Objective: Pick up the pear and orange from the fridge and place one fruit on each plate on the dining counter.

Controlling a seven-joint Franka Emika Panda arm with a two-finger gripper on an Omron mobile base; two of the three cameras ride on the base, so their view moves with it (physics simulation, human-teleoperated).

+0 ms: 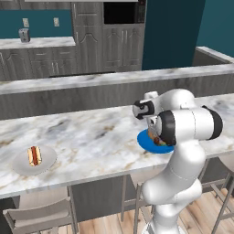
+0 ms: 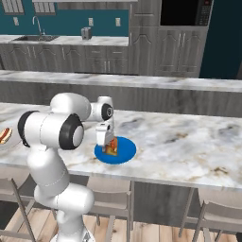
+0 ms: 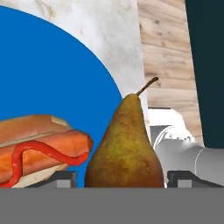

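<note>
Over the blue plate (image 1: 147, 142) on the marble table (image 1: 91, 132), in the left base view, the arm bends down so that its own elbow hides the pincer; a grey plate (image 1: 34, 160) with a hot dog sits well apart to the left.

In the right base view the pincer (image 2: 108, 144) stands upright on the blue plate (image 2: 124, 150), with something brownish between its tips.

In the hand view the pear (image 3: 126, 146) lies on its side between the two fingertips (image 3: 59, 179), a gap showing on either side, so the jaws look parted and not gripping. A hot dog (image 3: 41, 146) lies just beside it on the blue plate (image 3: 48, 74).

The step seems to be letting go. Best to open fully, then lift straight up so neither tip nudges the pear against the hot dog.
</note>
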